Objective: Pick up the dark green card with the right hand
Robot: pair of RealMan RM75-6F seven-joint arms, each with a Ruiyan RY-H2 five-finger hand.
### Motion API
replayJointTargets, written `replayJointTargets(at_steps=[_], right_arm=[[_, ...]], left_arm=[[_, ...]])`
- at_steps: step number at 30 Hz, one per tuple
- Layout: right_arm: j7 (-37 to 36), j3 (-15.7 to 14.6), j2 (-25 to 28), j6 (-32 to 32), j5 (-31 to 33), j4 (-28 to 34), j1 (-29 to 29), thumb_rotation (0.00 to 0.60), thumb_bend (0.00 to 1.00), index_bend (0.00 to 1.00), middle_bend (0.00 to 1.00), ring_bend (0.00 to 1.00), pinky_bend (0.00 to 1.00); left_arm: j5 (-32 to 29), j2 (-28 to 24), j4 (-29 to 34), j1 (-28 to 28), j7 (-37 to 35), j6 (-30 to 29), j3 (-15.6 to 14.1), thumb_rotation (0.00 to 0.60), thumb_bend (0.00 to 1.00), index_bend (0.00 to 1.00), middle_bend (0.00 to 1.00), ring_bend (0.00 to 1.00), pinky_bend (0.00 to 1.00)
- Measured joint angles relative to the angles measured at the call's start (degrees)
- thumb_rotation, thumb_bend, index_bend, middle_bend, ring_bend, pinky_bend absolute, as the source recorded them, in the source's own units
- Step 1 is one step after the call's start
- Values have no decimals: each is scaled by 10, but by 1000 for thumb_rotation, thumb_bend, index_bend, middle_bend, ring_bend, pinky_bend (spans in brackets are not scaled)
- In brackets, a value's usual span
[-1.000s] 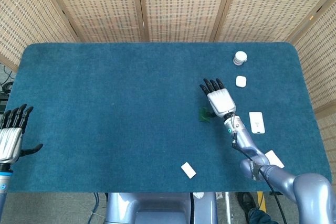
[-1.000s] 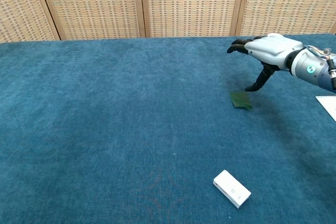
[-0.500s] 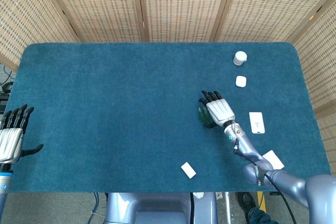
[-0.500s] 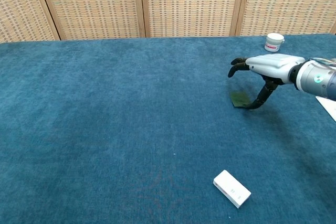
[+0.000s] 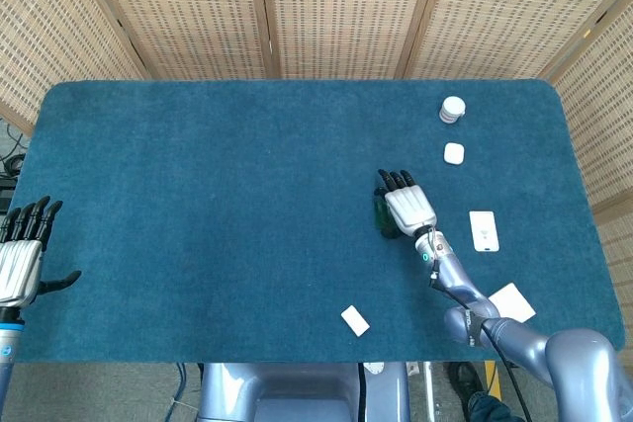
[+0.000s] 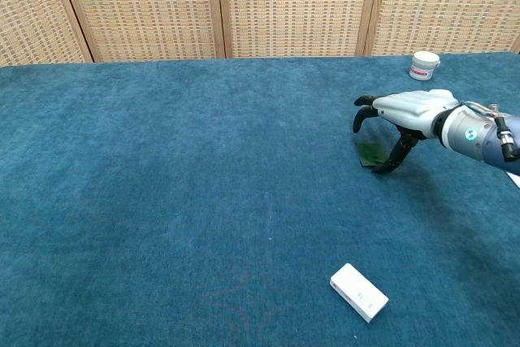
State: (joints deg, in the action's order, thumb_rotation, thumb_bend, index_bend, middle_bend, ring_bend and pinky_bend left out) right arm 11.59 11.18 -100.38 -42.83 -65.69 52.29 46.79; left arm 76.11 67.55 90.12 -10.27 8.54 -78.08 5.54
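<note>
The dark green card (image 5: 380, 215) lies on the blue table cloth, mostly hidden under my right hand (image 5: 406, 206) in the head view. The chest view shows the card (image 6: 369, 153) flat or slightly tilted on the cloth. There my right hand (image 6: 404, 111) arches low over it, fingers curled down past its far edge and the thumb reaching down at its near right edge. The fingers stand apart and I see no firm grip on the card. My left hand (image 5: 20, 258) hangs open off the table's left edge.
A white jar (image 5: 452, 109) and a small white square (image 5: 454, 153) sit at the back right. Two white cards (image 5: 484, 229) (image 5: 513, 300) lie right of the hand. A white box (image 6: 358, 292) lies near the front edge.
My right hand has come down and toward the front over the dark green card, and its fingers have curled downward around it. The left hand has not moved.
</note>
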Motion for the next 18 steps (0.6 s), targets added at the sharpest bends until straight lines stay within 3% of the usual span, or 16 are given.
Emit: replayJointTargets(at_steps=[4, 10, 14, 18], right_arm=[[-1, 1, -7, 8, 2, -17, 4, 600, 359, 311, 0, 0, 0], [-9, 1, -7, 12, -3, -21, 5, 600, 387, 340, 0, 0, 0], [-12, -1, -7, 14, -7, -21, 5, 600, 405, 420, 0, 0, 0], [-18, -2, -8, 9, -12, -21, 4, 600, 495, 472, 0, 0, 0]], left_arm=[[-2, 1, -1, -1, 1, 1, 1, 600, 0, 0, 0, 0, 0], [-3, 2, -1, -2, 4, 2, 0, 600, 0, 0, 0, 0, 0], [-3, 2, -1, -2, 4, 2, 0, 600, 0, 0, 0, 0, 0], [-3, 2, -2, -1, 4, 1, 0, 600, 0, 0, 0, 0, 0]])
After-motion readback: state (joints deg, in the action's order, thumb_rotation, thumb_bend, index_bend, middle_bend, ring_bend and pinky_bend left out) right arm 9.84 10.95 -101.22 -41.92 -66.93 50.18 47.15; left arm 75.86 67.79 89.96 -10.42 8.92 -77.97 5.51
